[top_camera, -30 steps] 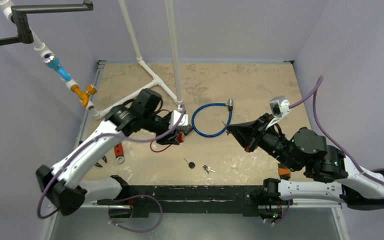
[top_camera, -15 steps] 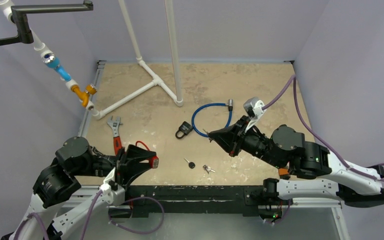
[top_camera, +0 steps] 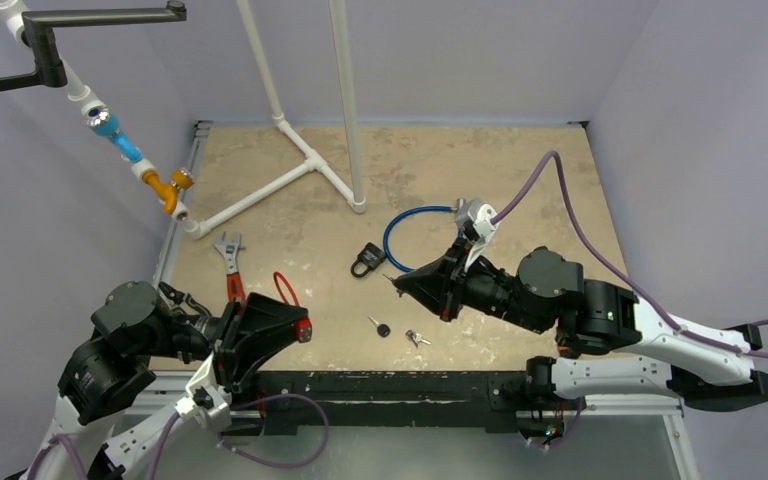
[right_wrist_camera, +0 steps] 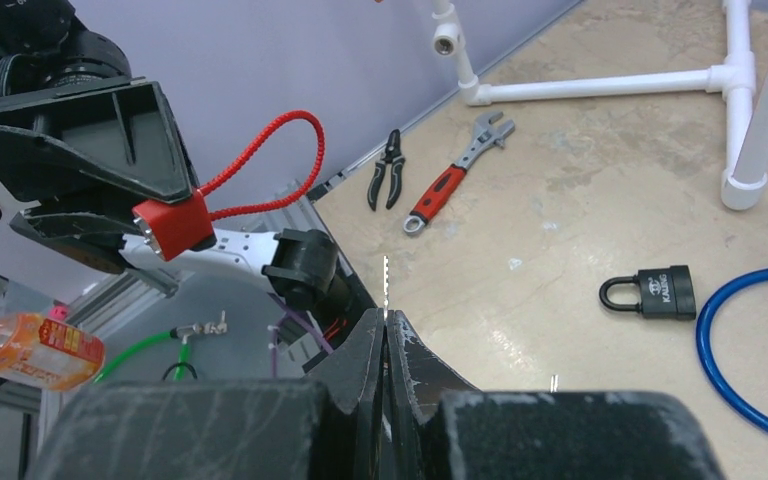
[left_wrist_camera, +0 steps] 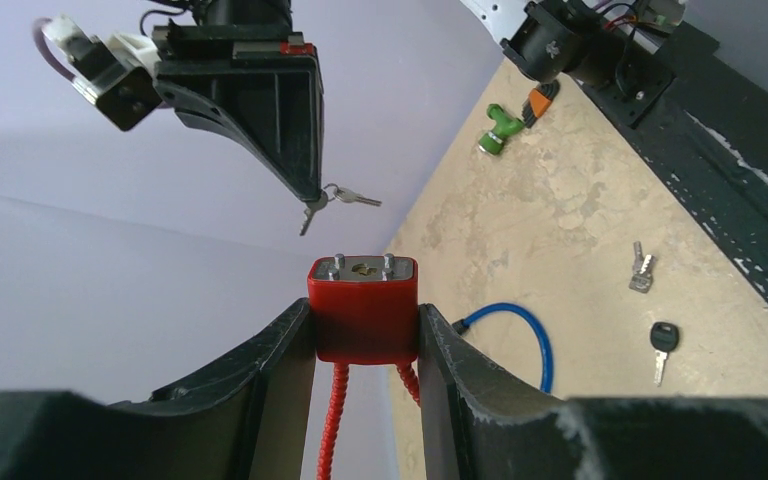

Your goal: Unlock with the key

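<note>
While the lock is not yet open, both halves of the job are in my hold. My left gripper (left_wrist_camera: pixel 363 335) has its fingers clamped on the sides of the red cable lock (left_wrist_camera: pixel 362 300). The lock body sits between the pads, its keyhole (left_wrist_camera: pixel 364 268) faces out beyond the fingertips, and its red cable runs back between the fingers. My right gripper (right_wrist_camera: pixel 385 325) has its fingers pressed together on a key (right_wrist_camera: pixel 386 285), whose thin blade projects straight ahead of the tips. A second key (left_wrist_camera: pixel 355 199) on the same ring dangles beside them.

The blade and the keyhole roughly face each other but are well apart, both raised above the table (top_camera: pixel 520 180). I judge the picking-up done. Closing the gap, lining the blade up, inserting it and turning it all remain.

A black padlock (top_camera: pixel 365 260), a blue cable (top_camera: pixel 387 245) and a black-headed key (top_camera: pixel 380 327) lie on the table between my two sets of fingers, untouched.
</note>
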Tool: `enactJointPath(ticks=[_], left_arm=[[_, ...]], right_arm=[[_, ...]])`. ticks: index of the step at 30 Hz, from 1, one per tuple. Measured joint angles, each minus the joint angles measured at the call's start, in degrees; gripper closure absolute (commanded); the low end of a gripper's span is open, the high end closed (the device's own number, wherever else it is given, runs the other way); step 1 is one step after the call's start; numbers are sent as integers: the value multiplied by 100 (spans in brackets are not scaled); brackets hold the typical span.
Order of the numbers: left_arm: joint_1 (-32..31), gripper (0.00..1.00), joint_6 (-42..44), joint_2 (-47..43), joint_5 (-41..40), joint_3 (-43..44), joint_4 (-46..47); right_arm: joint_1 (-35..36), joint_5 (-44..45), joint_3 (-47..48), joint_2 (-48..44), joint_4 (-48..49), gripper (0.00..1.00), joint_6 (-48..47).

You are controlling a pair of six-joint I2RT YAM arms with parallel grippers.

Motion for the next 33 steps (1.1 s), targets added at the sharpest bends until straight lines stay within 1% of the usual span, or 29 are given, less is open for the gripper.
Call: enactJointPath(ticks=[6, 17, 25, 29, 33], left_arm=[[0, 100, 363, -72, 160, 66, 87], [0, 100, 1508, -173, 232, 68, -162], [0, 100, 1788, -205, 214, 68, -245], [0, 100, 1797, -122, -101, 94, -409], [-2, 100, 1589, 240, -885, 127, -581]], right_arm=[[0, -144, 0, 15, 120, 100, -13], [0, -411, 66, 240, 164, 100, -66], [0, -518, 149, 264, 164, 100, -125], [0, -555, 173, 361, 155, 100, -140], [0, -551, 271, 592, 48, 100, -166]])
